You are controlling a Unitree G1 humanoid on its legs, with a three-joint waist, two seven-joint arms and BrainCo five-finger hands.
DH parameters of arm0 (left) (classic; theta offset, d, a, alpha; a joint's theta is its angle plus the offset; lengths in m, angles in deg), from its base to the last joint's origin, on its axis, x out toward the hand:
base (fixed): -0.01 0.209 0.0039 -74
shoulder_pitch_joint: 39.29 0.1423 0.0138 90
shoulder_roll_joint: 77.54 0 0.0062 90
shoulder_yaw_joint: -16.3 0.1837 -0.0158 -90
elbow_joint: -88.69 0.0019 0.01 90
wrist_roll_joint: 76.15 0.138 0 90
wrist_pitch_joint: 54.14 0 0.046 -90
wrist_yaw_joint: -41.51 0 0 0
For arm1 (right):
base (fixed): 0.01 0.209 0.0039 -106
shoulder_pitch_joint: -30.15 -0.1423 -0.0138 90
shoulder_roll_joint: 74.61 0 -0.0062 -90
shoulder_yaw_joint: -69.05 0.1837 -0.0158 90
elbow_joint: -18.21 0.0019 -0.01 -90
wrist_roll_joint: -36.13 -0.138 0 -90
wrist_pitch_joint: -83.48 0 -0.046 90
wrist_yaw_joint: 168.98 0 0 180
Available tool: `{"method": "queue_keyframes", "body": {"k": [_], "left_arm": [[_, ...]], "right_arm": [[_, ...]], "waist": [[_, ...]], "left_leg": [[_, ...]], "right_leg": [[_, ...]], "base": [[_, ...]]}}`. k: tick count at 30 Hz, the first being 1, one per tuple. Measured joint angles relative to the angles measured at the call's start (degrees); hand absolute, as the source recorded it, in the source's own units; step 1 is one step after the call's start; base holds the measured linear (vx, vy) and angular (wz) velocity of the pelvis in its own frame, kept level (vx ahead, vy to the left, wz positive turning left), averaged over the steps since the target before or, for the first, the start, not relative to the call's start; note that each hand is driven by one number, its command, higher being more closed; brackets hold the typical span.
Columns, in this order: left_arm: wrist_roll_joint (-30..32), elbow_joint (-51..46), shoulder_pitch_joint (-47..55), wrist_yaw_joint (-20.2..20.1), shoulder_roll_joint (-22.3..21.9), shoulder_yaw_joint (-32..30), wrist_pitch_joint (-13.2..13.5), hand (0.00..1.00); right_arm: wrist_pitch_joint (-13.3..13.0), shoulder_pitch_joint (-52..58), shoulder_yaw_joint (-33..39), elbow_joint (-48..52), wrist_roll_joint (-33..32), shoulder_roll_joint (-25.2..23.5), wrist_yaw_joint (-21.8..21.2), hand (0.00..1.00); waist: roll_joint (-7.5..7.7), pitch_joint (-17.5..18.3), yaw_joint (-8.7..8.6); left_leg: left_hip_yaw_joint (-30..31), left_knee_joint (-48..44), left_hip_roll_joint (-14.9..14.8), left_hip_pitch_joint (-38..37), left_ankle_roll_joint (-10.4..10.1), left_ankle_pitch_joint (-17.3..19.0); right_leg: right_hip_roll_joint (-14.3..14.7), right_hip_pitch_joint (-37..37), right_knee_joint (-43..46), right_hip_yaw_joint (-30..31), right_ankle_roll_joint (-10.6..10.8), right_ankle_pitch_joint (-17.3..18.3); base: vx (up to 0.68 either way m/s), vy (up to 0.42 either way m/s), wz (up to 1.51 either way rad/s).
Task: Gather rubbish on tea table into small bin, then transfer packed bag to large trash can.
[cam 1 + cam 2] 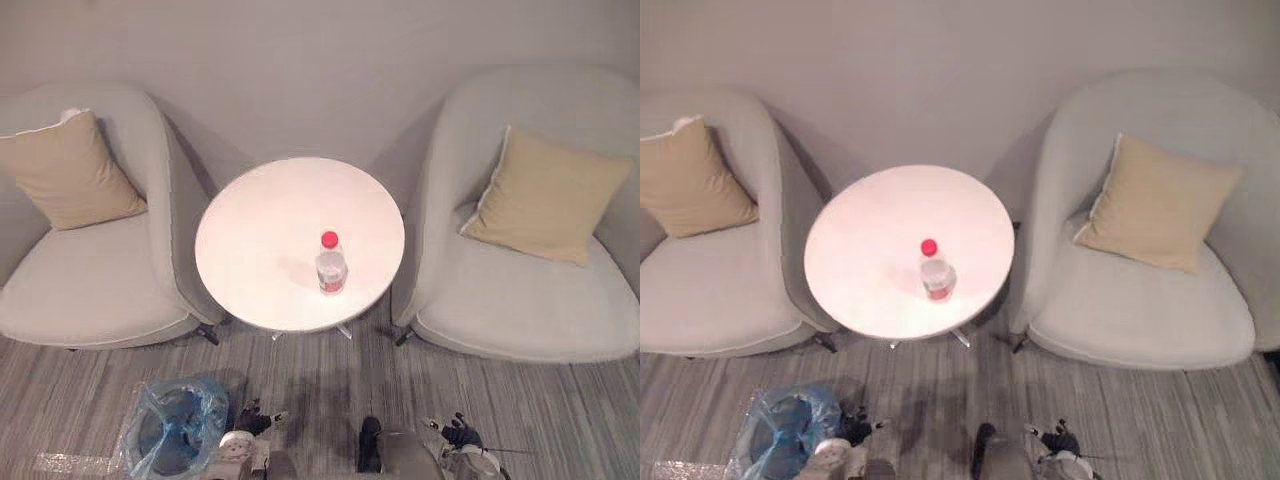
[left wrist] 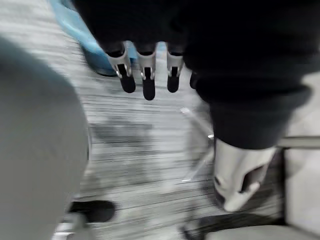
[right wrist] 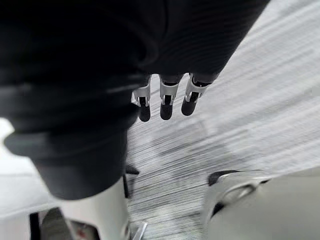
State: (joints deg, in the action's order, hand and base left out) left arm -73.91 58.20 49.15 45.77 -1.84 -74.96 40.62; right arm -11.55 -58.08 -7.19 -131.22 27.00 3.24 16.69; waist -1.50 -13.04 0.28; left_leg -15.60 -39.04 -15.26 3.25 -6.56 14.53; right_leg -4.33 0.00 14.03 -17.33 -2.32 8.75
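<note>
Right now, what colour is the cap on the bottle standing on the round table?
Red. The cap shows best in the left eye view.

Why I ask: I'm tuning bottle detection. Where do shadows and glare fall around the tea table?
Left eye view: the bottle throws a faint shadow leftward on the table, whose top reads evenly bright, no hard glare spot. Right eye view: soft shadows darken the wall beside the armchairs.
</note>
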Motion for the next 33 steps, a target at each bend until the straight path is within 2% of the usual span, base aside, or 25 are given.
{"method": "queue_keyframes", "body": {"k": [3,4,5,6,8,11,15,19,25,33], "left_arm": [[0.0,-0.4,-0.2,0.0,-0.2,0.4,0.0,0.0],[0.0,0.0,-0.1,0.1,-0.3,1.3,0.0,0.0],[0.0,0.5,-0.2,0.1,-0.2,1.4,0.0,0.0],[0.0,0.9,-0.1,0.3,1.0,2.4,0.0,0.0],[0.4,1.1,0.0,0.3,2.5,3.1,-0.1,0.0],[1.1,2.9,0.3,0.6,4.2,3.4,-0.1,0.0],[1.2,3.1,0.6,0.9,4.6,3.5,-0.1,0.0],[2.0,3.0,1.0,1.9,4.1,3.7,-0.1,0.0],[3.2,2.8,1.9,2.1,4.2,4.6,0.0,0.0],[4.6,1.7,2.7,2.0,4.5,7.0,1.2,0.0]], "right_arm": [[0.0,-0.2,-0.8,-0.1,0.0,-0.5,0.0,0.0],[0.0,-0.2,-1.2,-0.3,0.0,0.7,0.1,0.0],[0.0,-0.6,-1.4,-0.7,0.1,0.5,0.2,0.0],[0.1,-0.6,-2.8,-1.3,0.4,0.2,0.4,0.0],[0.1,-0.7,-3.4,-2.3,1.7,-0.1,0.7,0.0],[-0.1,-0.8,-4.3,-2.4,4.9,0.0,2.1,0.0],[-0.1,-0.7,-7.4,-0.3,7.2,0.5,2.9,0.0],[-0.7,2.2,-10.1,11.7,11.7,2.9,4.6,0.0],[-2.3,8.5,-10.8,31.0,18.3,4.6,6.1,0.0],[-4.5,12.2,-13.4,41.4,22.9,5.3,5.8,0.0]], "waist": [[0.01,0.1,0.24],[-1.42,0.8,0.26],[-1.16,1.0,0.35],[0.47,1.5,0.24],[1.72,1.9,0.29],[2.17,2.2,0.3],[1.61,2.5,0.31],[0.92,3.1,0.06],[1.67,4.0,0.02],[1.88,4.8,-0.16]], "left_leg": [[-0.4,10.2,2.3,2.2,0.6,-0.8],[2.0,21.3,4.3,2.6,0.7,-7.5],[1.8,21.6,4.9,2.0,0.6,-7.6],[2.0,24.5,6.5,0.4,0.9,-8.5],[1.9,26.0,7.7,-0.7,1.2,-8.7],[1.9,29.2,9.8,-3.5,2.0,-9.2],[2.0,31.4,10.2,-4.8,2.2,-10.1],[2.0,35.2,10.2,-6.1,2.0,-12.2],[1.7,37.9,10.3,-7.5,1.9,-13.0],[1.6,38.9,10.6,-7.9,2.1,-13.3]], "right_leg": [[-1.1,-0.5,-0.4,0.2,1.5,0.1],[-0.4,-0.2,-0.3,1.0,3.1,0.4],[-0.5,-0.3,-0.3,1.8,3.7,0.5],[-1.2,-0.9,-2.1,3.6,4.8,-0.2],[-1.9,-2.4,-4.6,3.6,5.7,-1.0],[-3.0,-4.9,-6.6,3.6,6.1,-1.3],[-2.8,-5.5,-7.3,3.6,6.1,-1.3],[-2.2,-5.1,-7.3,4.4,5.8,-1.4],[-1.8,-4.3,-7.3,5.8,5.7,-1.6],[-1.8,-4.1,-8.4,6.7,5.9,-2.2]], "base": [[0.12,0.084,0.0],[0.11,0.138,-0.08],[0.17,0.16,-0.05],[0.12,0.084,-0.01],[0.13,0.106,0.04],[0.1,0.086,0.08],[0.04,-0.007,0.01],[0.01,-0.045,-0.05],[-0.03,-0.009,-0.11],[0.0,0.012,-0.06]]}}
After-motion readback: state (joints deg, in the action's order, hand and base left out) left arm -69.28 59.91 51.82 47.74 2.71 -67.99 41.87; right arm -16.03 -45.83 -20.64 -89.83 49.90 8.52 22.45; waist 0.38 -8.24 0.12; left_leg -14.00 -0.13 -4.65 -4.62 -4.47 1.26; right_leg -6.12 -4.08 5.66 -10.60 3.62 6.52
